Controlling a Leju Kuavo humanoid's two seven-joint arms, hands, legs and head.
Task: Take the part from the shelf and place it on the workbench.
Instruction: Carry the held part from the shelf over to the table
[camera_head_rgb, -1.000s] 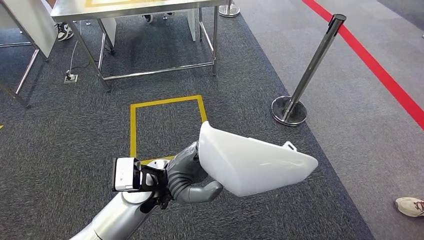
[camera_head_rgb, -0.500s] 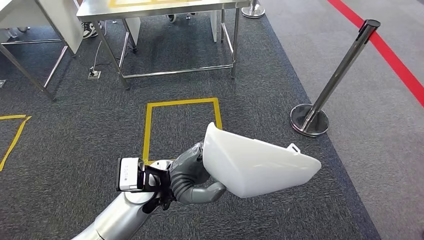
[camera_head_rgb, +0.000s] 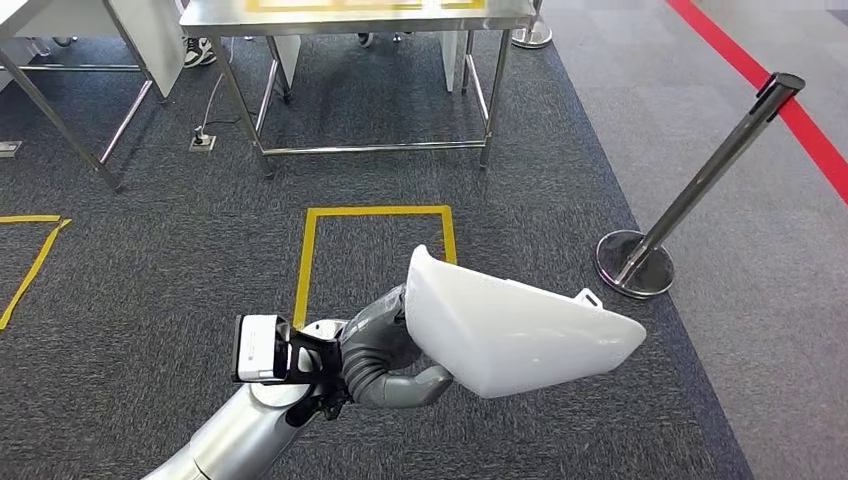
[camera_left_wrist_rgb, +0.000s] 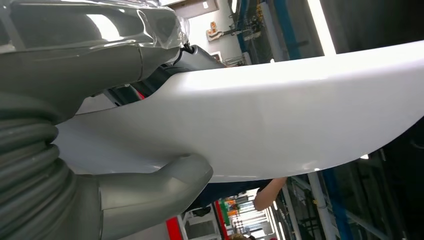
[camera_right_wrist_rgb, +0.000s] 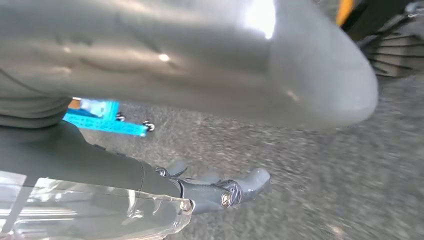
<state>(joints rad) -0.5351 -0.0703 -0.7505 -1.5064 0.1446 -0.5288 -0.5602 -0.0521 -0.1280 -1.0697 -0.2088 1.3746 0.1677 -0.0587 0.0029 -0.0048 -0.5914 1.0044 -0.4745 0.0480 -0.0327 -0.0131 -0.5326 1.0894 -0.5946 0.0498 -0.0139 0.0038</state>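
One white part (camera_head_rgb: 515, 335) held by left hand (camera_head_rgb: 385, 355) above the carpet, long axis left-right, narrow tip pointing right, near of yellow floor square (camera_head_rgb: 378, 215) and workbench (camera_head_rgb: 350, 20) | left wrist: thumb (camera_left_wrist_rgb: 150, 192) clamped under part, no writing readable | right wrist: right hand (camera_right_wrist_rgb: 220, 192) hangs holding nothing, fingers apart

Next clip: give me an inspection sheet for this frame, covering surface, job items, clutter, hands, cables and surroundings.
Surface: metal workbench ahead, yellow tape outline on its top.
Job's things: white part held above the carpet.
Clutter: nothing seen.
Hands: left hand grips the part's near end; right hand holds nothing, fingers apart.
Cables: cable runs to a floor socket left of the bench.
Surroundings: yellow floor square, barrier post, red line, someone's shoe.
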